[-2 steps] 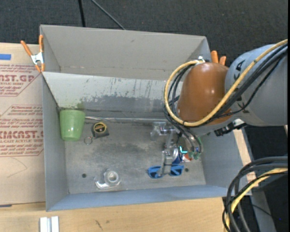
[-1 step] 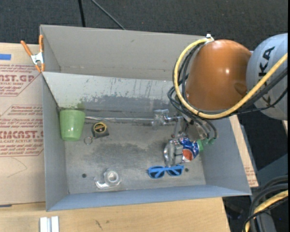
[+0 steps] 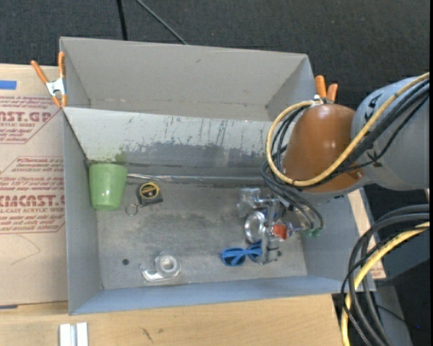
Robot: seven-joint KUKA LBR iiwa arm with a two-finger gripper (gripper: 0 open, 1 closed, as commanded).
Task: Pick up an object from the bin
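The grey metal bin (image 3: 79, 215) sits on a pale wooden bench (image 3: 224, 321), and most of its floor is bare and scuffed. My arm (image 3: 393, 132) comes in over the right wall. Its rounded orange cover (image 3: 319, 144) and the loops of yellow and black cables (image 3: 281, 132) hang over the bin's right end and hide part of the floor and the back right corner from me. Below the cover, the claw (image 3: 263, 245) points down into the front right part of the bin, its metal body crowded with small red and green fittings. From this angle I cannot tell how far the claw is open, or whether it has hold of anything. The nearest loose thing is a blue plastic piece (image 3: 238, 256), shaped rather like a small pair of glasses. It lies flat on the floor near the front wall, with its right end just against the claw's lower tip. Everything else is well apart from the claw, to its left. A light green cup (image 3: 107, 186) lies on its side against the left wall. A clear, curled plastic piece (image 3: 161, 267) lies near the front wall. A small yellow and black tape measure (image 3: 149, 192) lies just right of the cup, with a thin wire ring (image 3: 132, 208) beside it. A dark speck (image 3: 125, 262) sits left of the clear piece. Nothing lies between the claw and the blue piece.
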